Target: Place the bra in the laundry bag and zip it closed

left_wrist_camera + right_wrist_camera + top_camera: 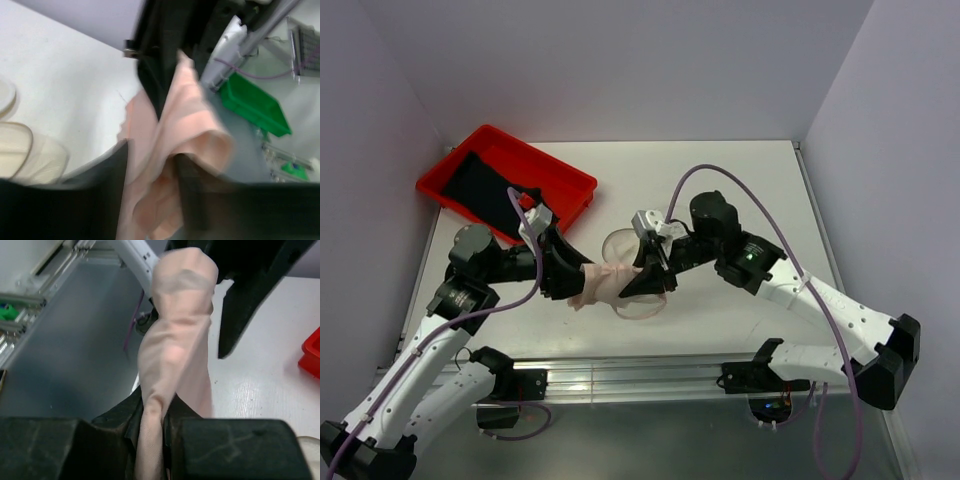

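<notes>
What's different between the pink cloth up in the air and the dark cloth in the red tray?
The pink cloth is pale, bunched, pinched aloft by the right tool; the dark cloth lies spread flat in the red tray. Both are soft fabric.

The bra (605,283) was a soft, pale peach piece of fabric, bunched and twisted into a loose band and lifted off the table. One end ran between the fingers of the left gripper (578,285) and the other was pinched in the right gripper (642,275). In the left wrist view the bra (190,140) folded over on itself. The laundry bag (620,245), round, translucent white mesh with a pale rim, lay on the table under and just behind the bra, near mid-table.
</notes>
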